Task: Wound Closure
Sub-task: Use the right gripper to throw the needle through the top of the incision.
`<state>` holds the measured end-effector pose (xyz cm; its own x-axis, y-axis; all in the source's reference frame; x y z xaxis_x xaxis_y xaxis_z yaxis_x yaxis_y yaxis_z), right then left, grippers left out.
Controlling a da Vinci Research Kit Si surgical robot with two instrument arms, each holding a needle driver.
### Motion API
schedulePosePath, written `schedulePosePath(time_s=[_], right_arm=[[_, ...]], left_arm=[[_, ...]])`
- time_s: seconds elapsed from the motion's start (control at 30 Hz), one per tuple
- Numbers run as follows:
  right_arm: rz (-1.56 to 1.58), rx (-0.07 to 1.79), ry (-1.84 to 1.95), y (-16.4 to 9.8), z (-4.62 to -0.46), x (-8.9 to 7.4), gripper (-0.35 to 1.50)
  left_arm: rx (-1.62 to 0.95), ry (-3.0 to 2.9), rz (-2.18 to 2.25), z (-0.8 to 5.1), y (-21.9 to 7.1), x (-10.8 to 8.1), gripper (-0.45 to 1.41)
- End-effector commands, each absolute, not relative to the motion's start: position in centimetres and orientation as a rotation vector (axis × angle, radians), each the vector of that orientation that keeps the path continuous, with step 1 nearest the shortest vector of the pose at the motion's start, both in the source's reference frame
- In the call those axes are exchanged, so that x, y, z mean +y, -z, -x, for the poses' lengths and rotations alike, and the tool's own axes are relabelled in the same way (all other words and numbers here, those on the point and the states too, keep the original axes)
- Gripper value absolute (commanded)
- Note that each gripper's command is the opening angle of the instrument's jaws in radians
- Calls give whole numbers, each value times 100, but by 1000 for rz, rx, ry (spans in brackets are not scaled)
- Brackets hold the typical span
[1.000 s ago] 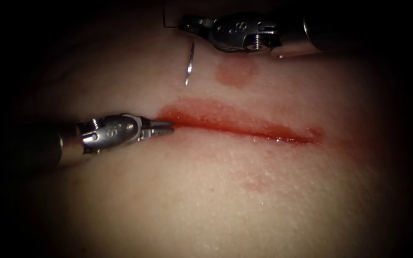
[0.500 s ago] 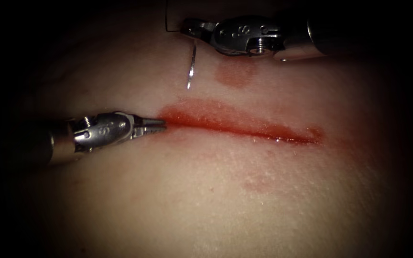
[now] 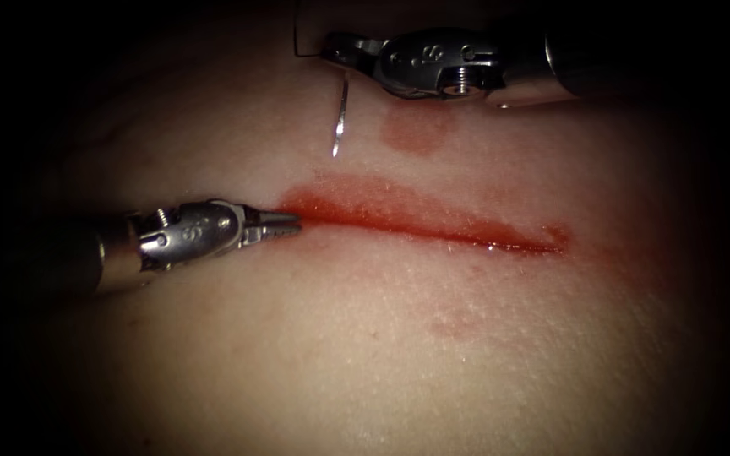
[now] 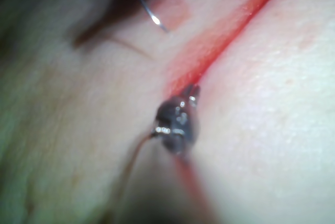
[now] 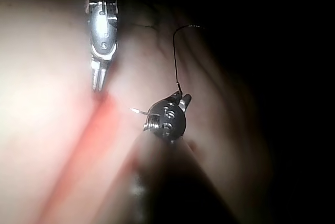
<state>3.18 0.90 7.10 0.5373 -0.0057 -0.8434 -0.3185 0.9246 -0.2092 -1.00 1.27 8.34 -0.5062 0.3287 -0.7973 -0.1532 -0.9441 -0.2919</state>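
Since half a second back we see the left tool nudge a bit toward the cut again, so its tip now sits right at the cut's left end, pretty much where it was a full second ago. Its jaws are slightly open and hold nothing; in the left wrist view the left tool tip rests at that same red end of the cut.

Our right tool hasn't really budged. It hangs beyond the cut, on the far side, well apart from it, jaws clamped on the needle near its tail end. From there the needle curves toward the cut with its point free above the tissue, not in it. Thread runs off from the jaws, away from the cut. In the right wrist view we spot the right tool gripping the needle, and the thread arcing off.

One pale red patch sits beside the needle, between right tool and cut.
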Motion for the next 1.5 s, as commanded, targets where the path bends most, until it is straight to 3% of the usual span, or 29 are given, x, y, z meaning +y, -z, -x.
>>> schedulePosePath(time_s=[0.03, 0.5, 0.73, 0.87, 1.5], right_arm=[[360, 993, -191, -716, -323, 90, -35], [360, 993, -191, -716, -323, 90, -35], [360, 993, -191, -716, -323, 90, -35], [360, 993, -191, -716, -323, 90, -35], [360, 993, -191, -716, -323, 90, -35]], left_arm=[[-268, -2493, 1379, 105, -841, 125, -34], [-268, -2493, 1379, 105, -841, 125, -34], [-319, -2427, 1485, 112, -841, 126, -22], [-336, -2414, 1488, 107, -846, 128, -35], [-308, -2535, 1303, 105, -879, 131, -35]])
